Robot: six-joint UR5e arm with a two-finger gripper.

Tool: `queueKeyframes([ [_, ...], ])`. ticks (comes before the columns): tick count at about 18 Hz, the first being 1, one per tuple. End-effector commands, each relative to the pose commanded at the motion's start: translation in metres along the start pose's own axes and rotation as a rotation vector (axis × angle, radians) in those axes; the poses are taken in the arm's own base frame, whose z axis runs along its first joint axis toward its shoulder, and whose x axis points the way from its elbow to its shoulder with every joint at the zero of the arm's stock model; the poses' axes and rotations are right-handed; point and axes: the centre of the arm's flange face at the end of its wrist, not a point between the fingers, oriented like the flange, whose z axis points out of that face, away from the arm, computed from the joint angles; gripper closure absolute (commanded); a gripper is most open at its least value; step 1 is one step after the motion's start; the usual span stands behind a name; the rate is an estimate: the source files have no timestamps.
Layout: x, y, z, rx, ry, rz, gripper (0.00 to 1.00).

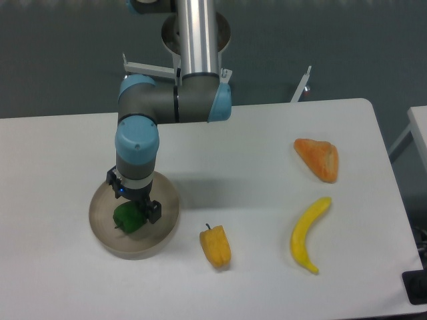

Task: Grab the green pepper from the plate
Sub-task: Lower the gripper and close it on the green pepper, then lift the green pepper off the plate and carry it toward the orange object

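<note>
— Pepper [128, 218]? Where is it?
— It sits on the plate [167, 227], on the left side of the table [267, 147]. My gripper [135, 202] is low over it, fingers on either side.
— Holding it?
— I cannot tell if my fingers press it.
— What else?
— A yellow pepper [215, 246], a banana [308, 233], an orange wedge [318, 159].

My gripper [135, 202] covers the green pepper's [127, 219] upper part; whether my fingers [153, 212] touch it cannot be told.
</note>
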Motion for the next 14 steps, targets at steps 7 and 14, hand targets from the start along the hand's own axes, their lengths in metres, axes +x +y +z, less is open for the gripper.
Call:
queueKeyframes([
  [7,0.004,-0.002,-0.019,0.014,-0.02,0.02,1.0],
  [14,-0.042,0.045,-0.135,0.081,-0.095,-0.062,1.0],
])
